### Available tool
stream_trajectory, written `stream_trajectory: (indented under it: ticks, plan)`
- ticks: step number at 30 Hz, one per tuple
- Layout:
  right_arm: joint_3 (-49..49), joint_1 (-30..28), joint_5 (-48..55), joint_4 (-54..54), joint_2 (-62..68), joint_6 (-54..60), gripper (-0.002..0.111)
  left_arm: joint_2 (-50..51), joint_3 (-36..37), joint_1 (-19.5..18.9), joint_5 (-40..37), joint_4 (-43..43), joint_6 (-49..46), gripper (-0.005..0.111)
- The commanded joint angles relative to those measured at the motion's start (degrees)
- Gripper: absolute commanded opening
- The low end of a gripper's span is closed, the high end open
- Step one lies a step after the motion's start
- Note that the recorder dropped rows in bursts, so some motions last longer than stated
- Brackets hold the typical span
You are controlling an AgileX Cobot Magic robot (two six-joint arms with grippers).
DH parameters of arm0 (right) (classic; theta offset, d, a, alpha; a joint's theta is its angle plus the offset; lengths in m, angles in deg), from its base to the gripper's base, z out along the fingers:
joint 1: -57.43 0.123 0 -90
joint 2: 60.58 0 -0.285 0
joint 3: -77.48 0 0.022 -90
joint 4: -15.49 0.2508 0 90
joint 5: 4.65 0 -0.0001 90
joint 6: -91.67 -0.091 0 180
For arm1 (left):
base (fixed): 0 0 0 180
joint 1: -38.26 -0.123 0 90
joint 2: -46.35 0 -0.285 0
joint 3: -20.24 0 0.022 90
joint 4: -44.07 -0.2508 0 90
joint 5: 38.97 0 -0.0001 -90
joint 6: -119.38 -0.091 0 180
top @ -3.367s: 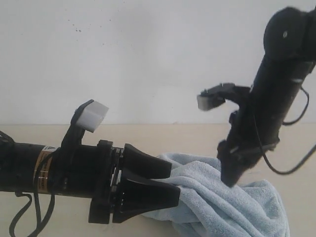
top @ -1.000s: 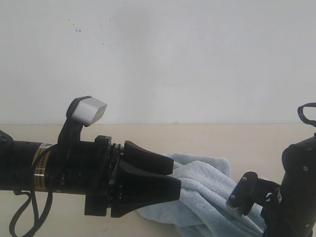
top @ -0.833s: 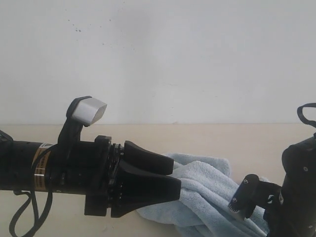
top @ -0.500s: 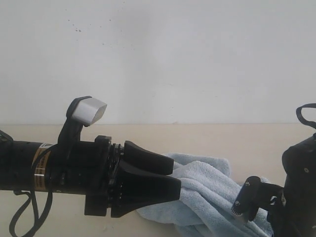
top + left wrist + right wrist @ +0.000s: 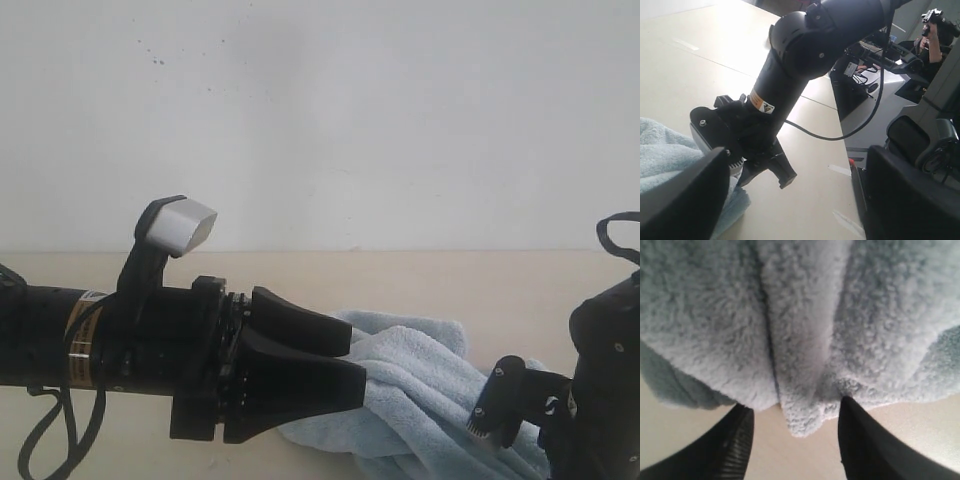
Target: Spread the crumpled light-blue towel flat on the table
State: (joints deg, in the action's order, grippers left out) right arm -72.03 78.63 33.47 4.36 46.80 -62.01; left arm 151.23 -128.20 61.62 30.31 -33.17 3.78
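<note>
Towel (image 5: 425, 395) is bunched in folds on the table (image 5: 520, 285), at 5 o'clock in the exterior view, not flat. Left gripper (image 5: 356, 358) lies horizontal, reaching in from 9 o'clock with its tips at the towel's 9 o'clock edge; contact unclear. Its fingers are spread wide with nothing between them. Right gripper (image 5: 796, 410) sits low at the towel's 4 o'clock side. Its fingers (image 5: 725, 450) are parted around one hanging fold, bare table showing in the gap, not pinching.
</note>
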Motion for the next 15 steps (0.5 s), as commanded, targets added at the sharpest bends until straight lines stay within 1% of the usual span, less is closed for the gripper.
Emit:
stream_trajectory:
  ticks: [1, 6, 8, 11, 13, 15]
  plan:
    - [0.4, 0.0, -1.9, -1.2, 0.9, -0.3, 0.043, -0.3, -0.3, 0.5, 0.7, -0.6, 1.5, 0.072]
    - [0.4, 0.0, -2.8, -1.2, 0.9, -2.0, 0.042, -0.3, -0.3, 0.5, 0.7, -0.6, 2.0, 0.072]
    - [0.4, 0.0, -2.8, -1.2, 1.0, -2.0, 0.035, -0.3, -0.3, 0.5, 0.7, -0.6, 2.0, 0.072]
    - [0.4, 0.0, -2.6, -1.2, 1.0, -2.2, 0.020, -0.3, -0.3, 0.5, 0.7, -0.6, 2.0, 0.072]
    - [0.4, 0.0, -2.6, -1.2, 1.0, -2.2, 0.014, -0.3, -0.3, 0.5, 0.7, -0.6, 2.0, 0.072]
    - [0.4, 0.0, -2.6, -1.2, 1.0, -2.2, 0.012, -0.3, -0.3, 0.5, 0.7, -0.6, 2.0, 0.072]
